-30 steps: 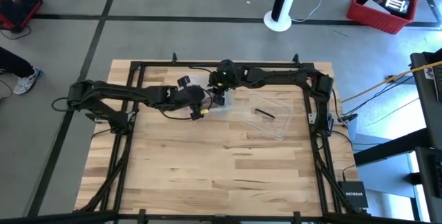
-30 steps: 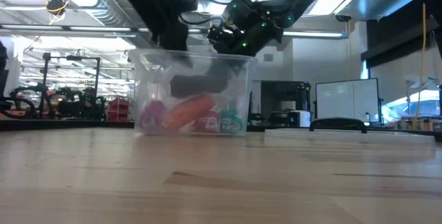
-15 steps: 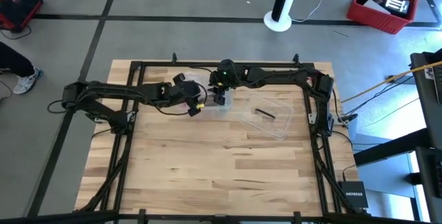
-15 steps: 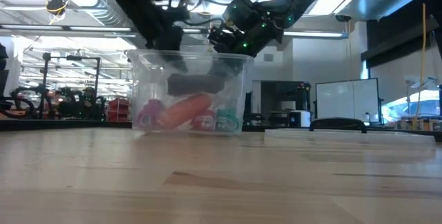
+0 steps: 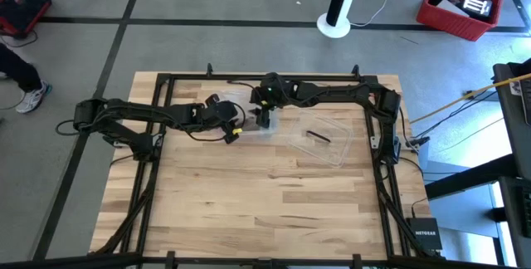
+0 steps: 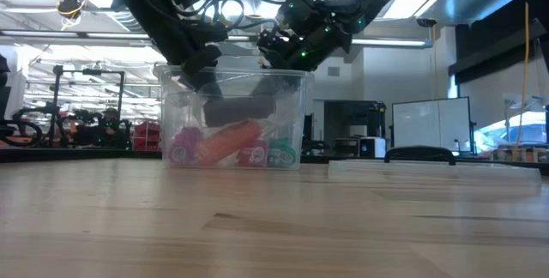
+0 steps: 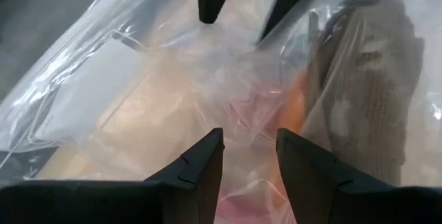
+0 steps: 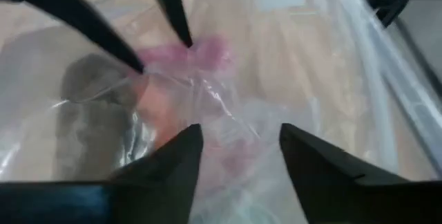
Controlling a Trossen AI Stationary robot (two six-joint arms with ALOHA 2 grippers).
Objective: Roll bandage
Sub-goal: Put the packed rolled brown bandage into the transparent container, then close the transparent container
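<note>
Both end effectors hang over the clear plastic box (image 6: 232,119) at the far side of the worktop (image 5: 265,194). The left end effector (image 7: 248,156) and right end effector (image 8: 240,144) stand open above crinkled plastic. The bandage (image 7: 369,86), rolled, lies inside that box.
</note>
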